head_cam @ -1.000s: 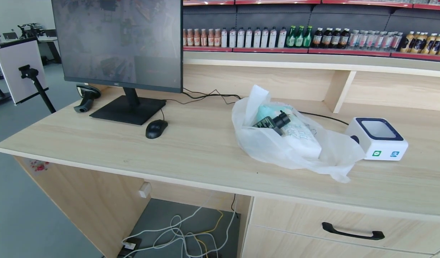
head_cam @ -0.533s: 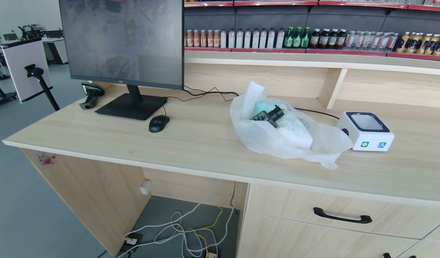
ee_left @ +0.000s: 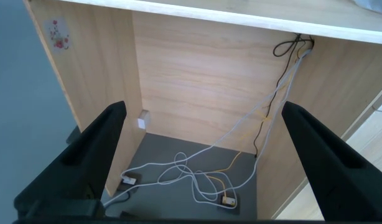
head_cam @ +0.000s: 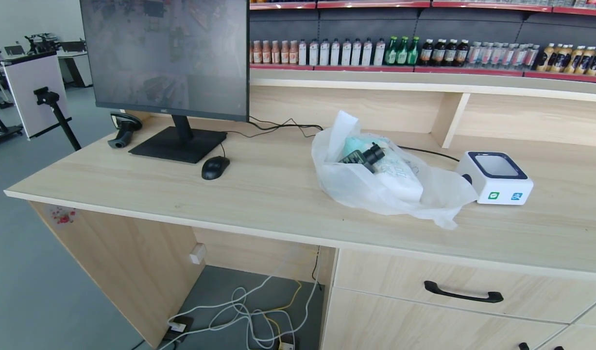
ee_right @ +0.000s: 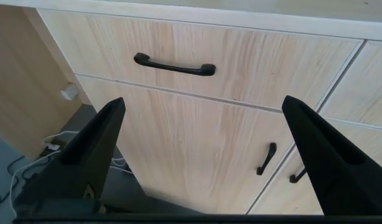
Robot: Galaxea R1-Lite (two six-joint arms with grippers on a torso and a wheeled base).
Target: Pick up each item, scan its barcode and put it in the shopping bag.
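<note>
Bag (head_cam: 424,194) lay on counter (head_cam: 259,194) beside scanner (head_cam: 497,177), items inside. Left gripper (ee_left: 203,109) and right gripper (ee_right: 203,102) both spread wide, empty.

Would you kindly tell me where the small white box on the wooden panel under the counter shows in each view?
Head view: small white box on the back panel, lower left of centre, above the floor cables.
Left wrist view: box in the corner where back panel meets side panel, above those cables.
Right wrist view: box on the panel beside the drawer front.
Shared landmark: the floor cables.
</note>
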